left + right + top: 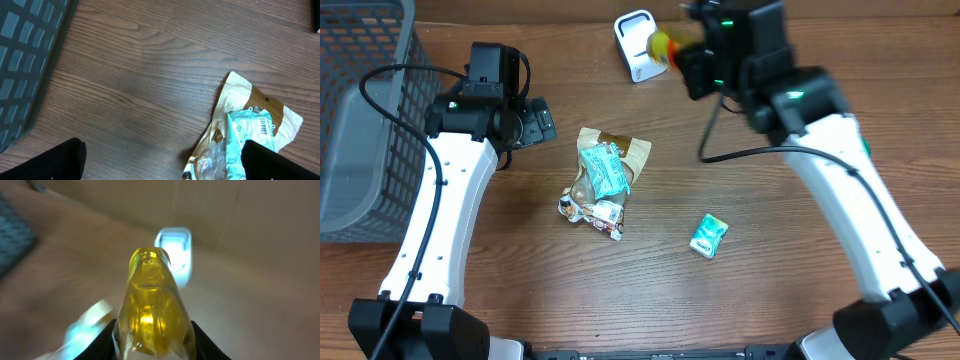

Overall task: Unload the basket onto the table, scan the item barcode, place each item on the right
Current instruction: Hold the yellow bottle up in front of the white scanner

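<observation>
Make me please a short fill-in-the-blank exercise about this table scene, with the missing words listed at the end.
1. The right claw is shut on a ___ item.
2. That item is held close to a ___ scanner.
3. The left claw is ___ and holds nothing.
4. The grey basket stands beside the ___ arm.

Missing words: yellow; white; open; left.

Glossy translucent bottle [152,310], matt wooden table [770,260]

Just beside white scanner [637,46], yellow item [662,45]
</observation>
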